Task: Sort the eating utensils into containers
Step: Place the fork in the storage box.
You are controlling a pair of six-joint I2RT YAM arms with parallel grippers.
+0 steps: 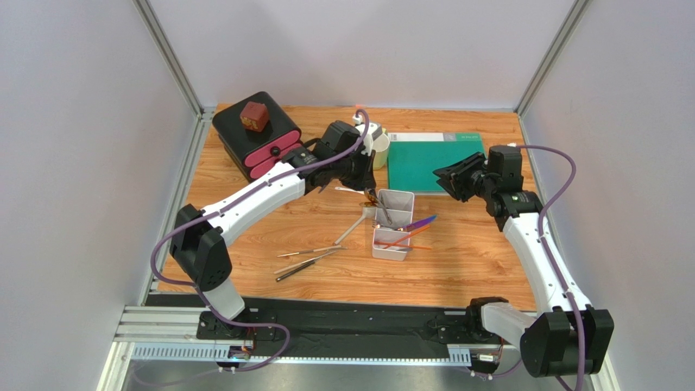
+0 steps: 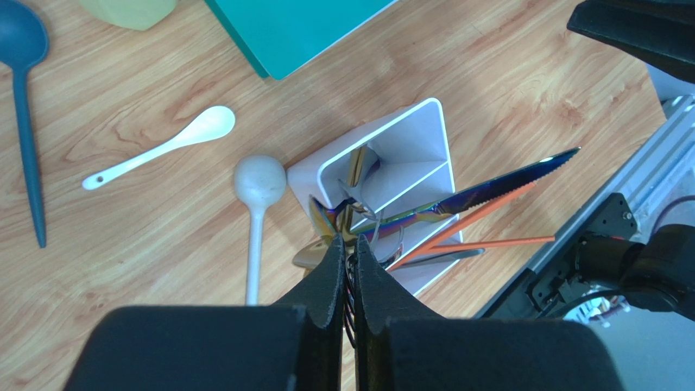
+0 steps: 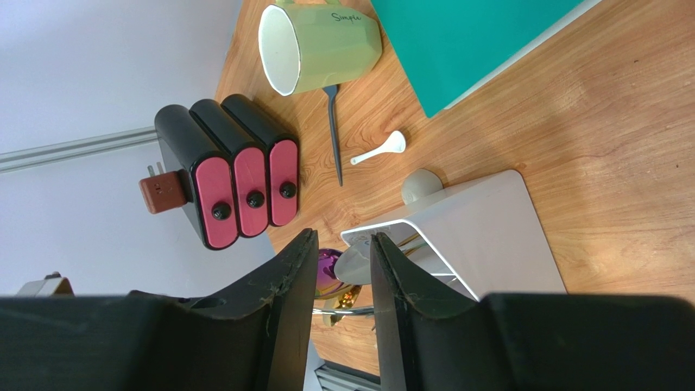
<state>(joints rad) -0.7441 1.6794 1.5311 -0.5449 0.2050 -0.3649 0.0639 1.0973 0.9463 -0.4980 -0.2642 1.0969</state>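
**Item: divided white tray** (image 2: pixel 405 142), mid-table on the wood, with its open compartments facing up to take utensils from above.

**Contents:**
- An iridescent knife (image 2: pixel 489 186) and orange chopsticks (image 2: pixel 498 242) lean out over one end, being too long to lie inside.
- Other gold and iridescent pieces crowd the near compartments.

**Left gripper** (image 2: pixel 346 244): hangs directly above the tray. Its fingers are drawn in to a thin slit, apparently pinching the head end of a gold utensil (image 2: pixel 356 167) whose handle is already down in a compartment. This is probably the lowering step, with release to follow.

**Right gripper** (image 3: pixel 343 238): off to the tray's right with its fingers parted and nothing between them. It seems parked clear of the other arm.

**Unsorted utensils:**
- A pale round-bowled spoon (image 2: pixel 259 183) lies just beside the tray wall.
- A white spoon (image 2: pixel 163 147) and a blue spoon (image 2: pixel 24 122) lie farther out, toward the green mug (image 3: pixel 322 45).
- A loose cluster of slim pieces (image 1: pixel 310 257) lies on the wood nearer the arm bases.

**Surroundings:**
- A teal mat (image 1: pixel 432 159) lies at the back.
- A black box with pink drawers (image 1: pixel 257 138) stands at back left, with a red-brown block (image 1: pixel 254 116) on top.
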